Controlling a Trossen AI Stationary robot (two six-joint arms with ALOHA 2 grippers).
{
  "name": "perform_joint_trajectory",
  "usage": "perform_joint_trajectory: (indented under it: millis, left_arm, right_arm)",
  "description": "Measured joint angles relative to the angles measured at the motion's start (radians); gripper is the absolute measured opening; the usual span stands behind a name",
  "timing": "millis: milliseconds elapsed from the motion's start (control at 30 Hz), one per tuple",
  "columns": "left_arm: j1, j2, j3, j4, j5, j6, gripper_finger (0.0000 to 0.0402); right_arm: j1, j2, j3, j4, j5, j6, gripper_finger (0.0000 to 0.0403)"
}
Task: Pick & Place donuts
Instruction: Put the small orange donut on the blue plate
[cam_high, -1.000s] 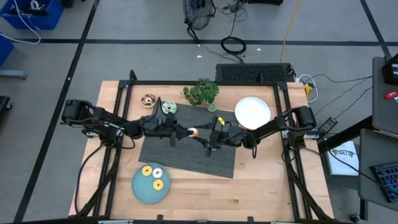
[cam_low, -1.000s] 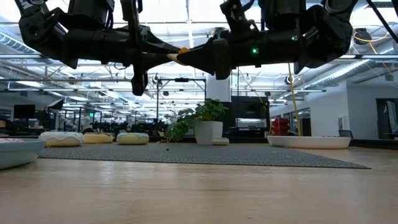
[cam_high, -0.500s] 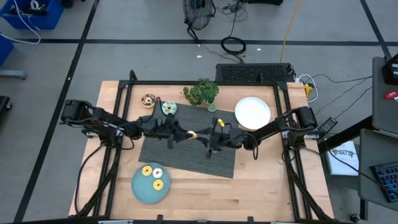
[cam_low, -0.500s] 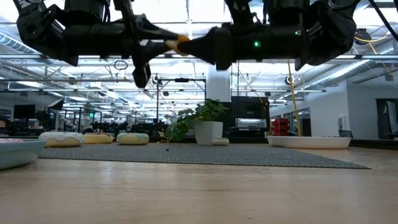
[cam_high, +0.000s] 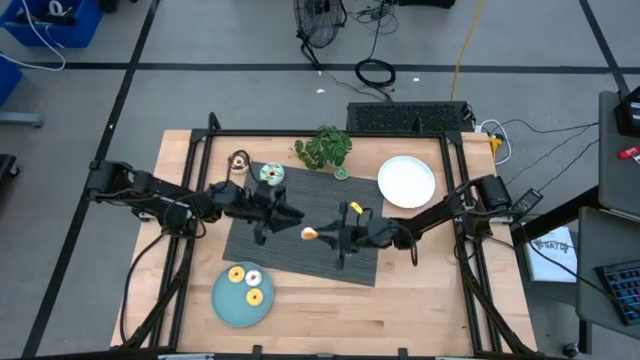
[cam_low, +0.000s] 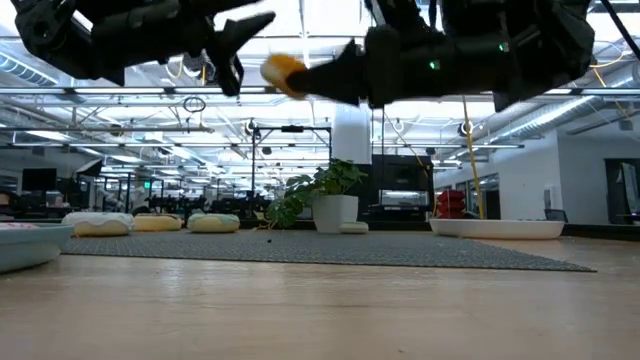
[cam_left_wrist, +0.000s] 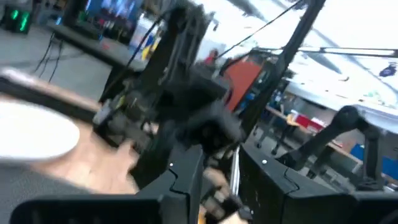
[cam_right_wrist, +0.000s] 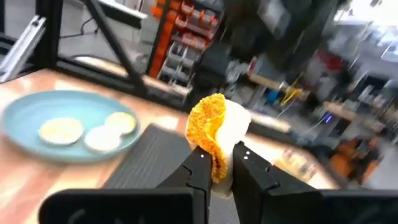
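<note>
We are seeing the right gripper (cam_high: 318, 234) holding an orange donut (cam_high: 309, 234) in mid-frame of the high view, over the dark mat (cam_high: 352, 262), jaws pinched tight on its edge; in the right wrist view the orange donut (cam_right_wrist: 214, 132) is sitting edge-up between the two dark fingers (cam_right_wrist: 200, 171). In the low view the same donut (cam_low: 281, 70) is hanging high in the upper middle of the frame, well above the tabletop (cam_low: 320, 305). The left gripper (cam_high: 290, 215) is hovering just up-left of the donut in the high view, apart from it, jaws standing open and holding nothing; in the low view its tip (cam_low: 248, 27) is showing at upper left. Three donuts (cam_high: 246, 282) are lying on the teal plate (cam_high: 222, 300) at lower left of the high view, two yellow and one white, and the right wrist view is showing the teal plate (cam_right_wrist: 25, 112) too. A teal-iced donut (cam_high: 271, 174) is sitting at the mat's upper left corner, and a brown donut (cam_high: 239, 160) is resting on the bare tabletop just left of it. The white plate (cam_high: 406, 181) at upper right is holding nothing, and the plant (cam_high: 322, 147) is standing at upper middle.
</note>
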Motion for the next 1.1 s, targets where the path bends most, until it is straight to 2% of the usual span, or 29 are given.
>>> perform_joint_trajectory:
  millis: [100,233,333,433,533,700,800,900,1100]
  left_arm:
    - [-0.001,-0.003,0.000,-0.031,0.049,0.062,0.0108]
    - [-0.037,-0.001,0.000,-0.198,0.056,0.290,0.0108]
    - [-0.086,0.000,0.000,-0.341,-0.033,0.468,0.0108]
    - [-0.137,0.001,0.000,-0.410,-0.170,0.571,0.0108]
    - [-0.183,0.000,0.000,-0.422,-0.270,0.642,0.0108]
    - [-0.263,0.000,0.000,-0.384,-0.360,0.837,0.0108]
    - [-0.294,0.018,0.000,-0.328,-0.408,0.872,0.0109]
    - [-0.296,0.035,0.004,-0.318,-0.457,0.845,0.0121]
    - [-0.278,0.106,0.058,-0.318,-0.478,0.805,0.0184]
  right_arm:
    - [0.015,0.005,-0.003,-0.017,-0.002,0.102,0.0033]
    - [0.032,-0.037,-0.001,-0.061,-0.003,0.266,0.0031]
    - [0.043,-0.076,-0.002,-0.130,-0.003,0.374,0.0034]
    - [0.056,-0.105,-0.002,-0.166,-0.003,0.430,0.0036]
    - [0.059,-0.103,-0.001,-0.183,-0.007,0.446,0.0036]
    - [0.046,-0.103,-0.001,-0.235,-0.004,0.472,0.0033]
    - [0.038,-0.103,-0.001,-0.239,-0.003,0.485,0.0034]
    - [0.036,-0.104,-0.001,-0.239,-0.003,0.490,0.0035]
    - [0.036,-0.104,-0.001,-0.240,-0.005,0.487,0.0035]
